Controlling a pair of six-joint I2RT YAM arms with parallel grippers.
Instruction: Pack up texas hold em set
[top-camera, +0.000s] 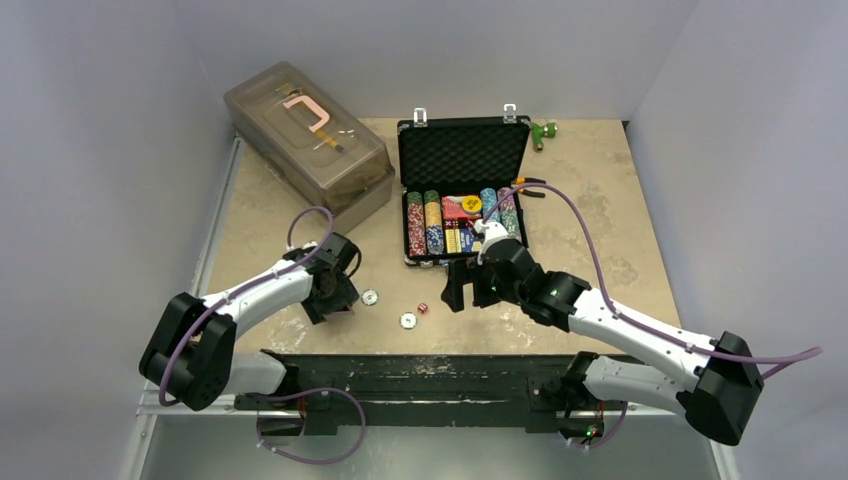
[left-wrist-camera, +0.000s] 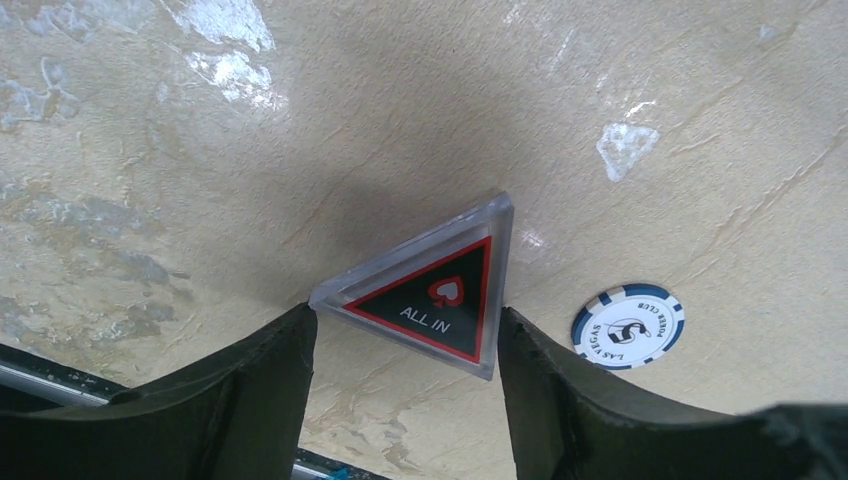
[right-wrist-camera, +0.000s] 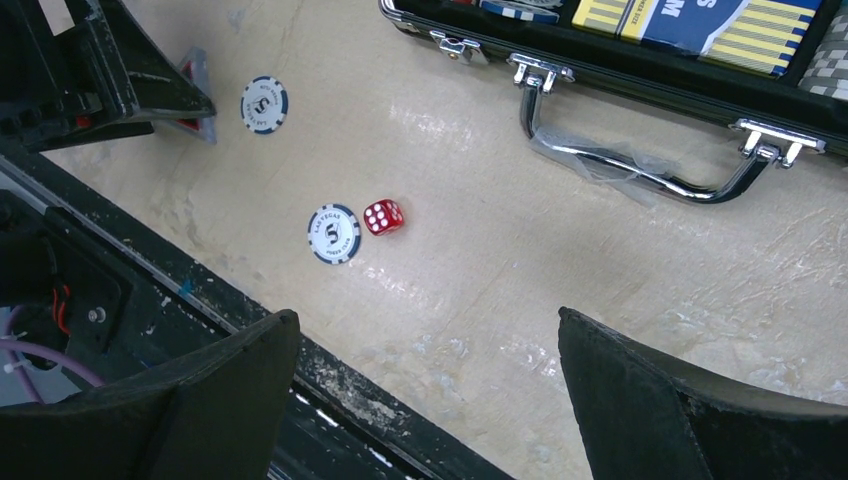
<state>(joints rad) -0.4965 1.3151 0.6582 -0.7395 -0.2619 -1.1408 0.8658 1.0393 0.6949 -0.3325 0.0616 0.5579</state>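
Observation:
The black case (top-camera: 405, 190) lies open at mid table, foam lid up, holding rows of chips, card decks and discs. Its silver handle (right-wrist-camera: 640, 175) faces me. My left gripper (top-camera: 338, 305) is low at the left front, its jaws against both sides of a clear triangular "ALL IN" piece (left-wrist-camera: 440, 295), which also shows tilted in the right wrist view (right-wrist-camera: 203, 100). Two blue-and-white chips (top-camera: 370, 297) (top-camera: 408, 320) and a red die (top-camera: 422, 308) lie loose on the table. My right gripper (top-camera: 465, 285) is open and empty, above the table in front of the case.
A large translucent grey-brown box (top-camera: 305, 135) stands at the back left. A small green object (top-camera: 543, 130) lies at the back, right of the lid. A black rail (top-camera: 420, 370) runs along the table's near edge.

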